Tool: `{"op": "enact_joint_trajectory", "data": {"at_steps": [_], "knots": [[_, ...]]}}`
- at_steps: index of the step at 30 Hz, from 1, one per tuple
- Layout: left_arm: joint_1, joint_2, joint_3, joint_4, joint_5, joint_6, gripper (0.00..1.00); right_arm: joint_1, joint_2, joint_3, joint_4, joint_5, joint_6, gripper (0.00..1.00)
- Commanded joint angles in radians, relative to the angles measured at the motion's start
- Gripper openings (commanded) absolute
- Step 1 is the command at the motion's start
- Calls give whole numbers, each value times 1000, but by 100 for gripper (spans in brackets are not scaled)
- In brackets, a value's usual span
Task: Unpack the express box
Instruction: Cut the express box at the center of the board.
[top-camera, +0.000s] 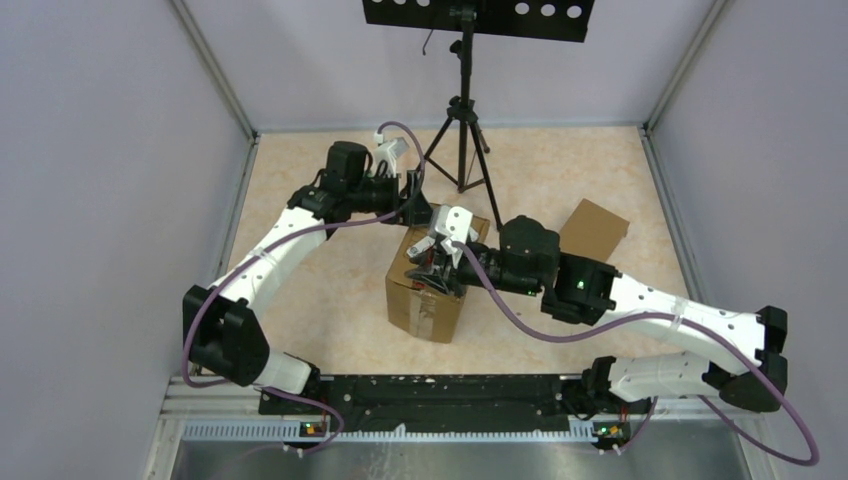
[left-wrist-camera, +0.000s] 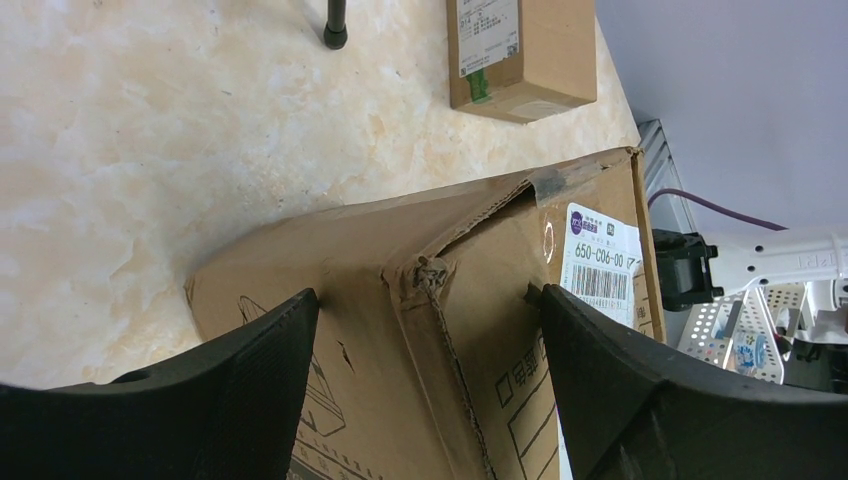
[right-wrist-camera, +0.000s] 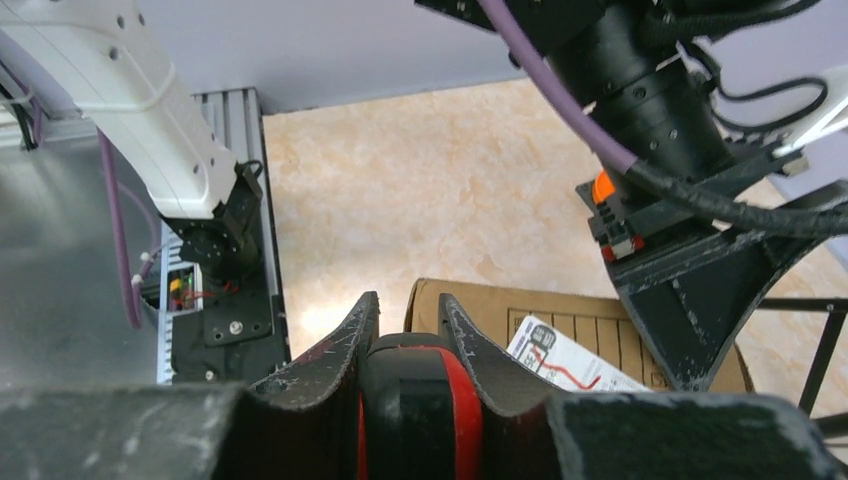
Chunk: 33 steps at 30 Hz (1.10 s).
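Observation:
The brown express box (top-camera: 425, 295) stands upright mid-table, with a white shipping label (left-wrist-camera: 600, 265) on its top. My left gripper (top-camera: 418, 215) straddles the box's far top corner (left-wrist-camera: 428, 295). Its jaws are spread wide and both fingertips press on the cardboard faces. My right gripper (top-camera: 437, 262) hovers over the box top (right-wrist-camera: 560, 310) and is shut (right-wrist-camera: 403, 310) on a black and red box cutter (right-wrist-camera: 420, 400). The cutter's blade end is hidden. The left gripper's black finger also shows in the right wrist view (right-wrist-camera: 690, 300).
A smaller brown carton (top-camera: 593, 230) lies to the right behind the box; it also shows in the left wrist view (left-wrist-camera: 520, 50). A black tripod (top-camera: 462, 130) stands at the back centre, one foot (left-wrist-camera: 335, 25) near the box. Walls enclose the table.

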Motion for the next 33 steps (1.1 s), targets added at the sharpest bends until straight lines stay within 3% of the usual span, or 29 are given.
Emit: {"op": "enact_joint_trajectory", "data": {"at_steps": [1, 7, 19, 33], "knots": [[22, 4, -29, -28, 7, 46, 83, 6, 18, 44, -100, 48, 5, 0], [39, 5, -40, -21, 35, 62, 83, 6, 20, 21, -100, 54, 43, 0], [39, 11, -39, -19, 61, 91, 83, 7, 20, 178, -123, 40, 21, 0], [39, 23, -35, -10, 67, 86, 83, 7, -10, 148, -164, 71, 35, 0]]}}
